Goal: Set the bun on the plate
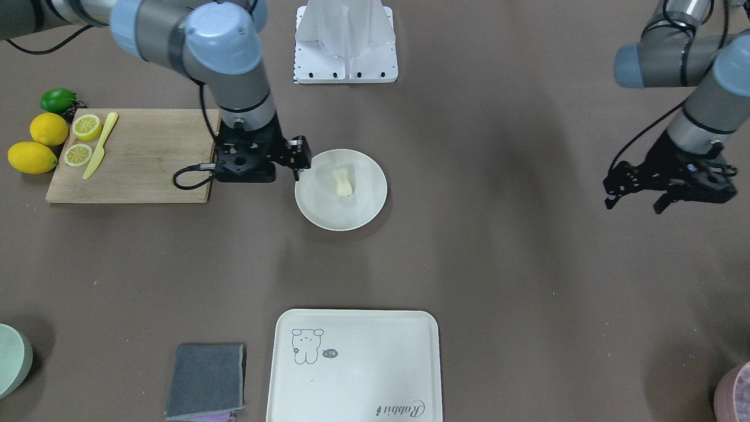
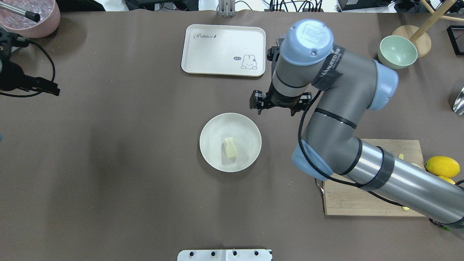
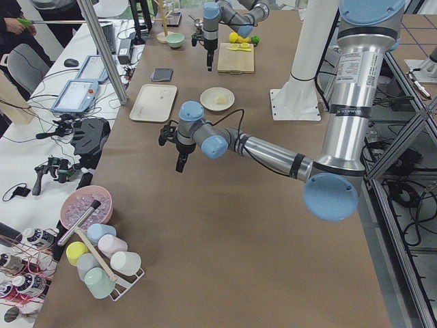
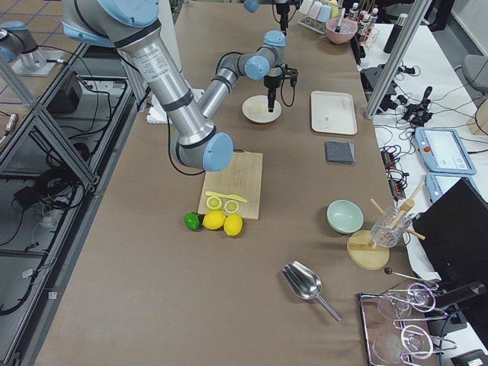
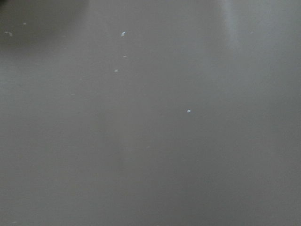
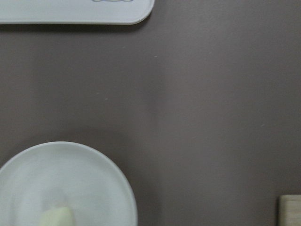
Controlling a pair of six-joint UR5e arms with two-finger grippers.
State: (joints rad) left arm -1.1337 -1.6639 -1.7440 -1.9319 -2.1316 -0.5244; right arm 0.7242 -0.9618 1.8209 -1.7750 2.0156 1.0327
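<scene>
The pale cream bun (image 1: 343, 181) lies free on the round off-white plate (image 1: 363, 217) near the table's middle. From overhead the bun (image 2: 230, 148) sits just below the plate's (image 2: 214, 152) centre. My right gripper (image 2: 275, 110) hangs above the table just beyond the plate's far right rim, its fingers apart and empty, touching nothing. The right wrist view catches the plate (image 6: 94, 179) and the bun's tip (image 6: 56, 217) at its bottom left. My left gripper (image 1: 636, 202) is far off at the table's side, open and empty. The left wrist view shows only bare table.
A cream tray with a drawing (image 2: 217, 50) lies beyond the plate. A wooden board (image 1: 146, 158) with lemon slices, a yellow knife and whole lemons (image 1: 41, 143) sits under my right arm. A grey cloth (image 1: 205, 381), a green bowl (image 2: 397, 52) and a pink bowl (image 2: 32, 18) stand farther out.
</scene>
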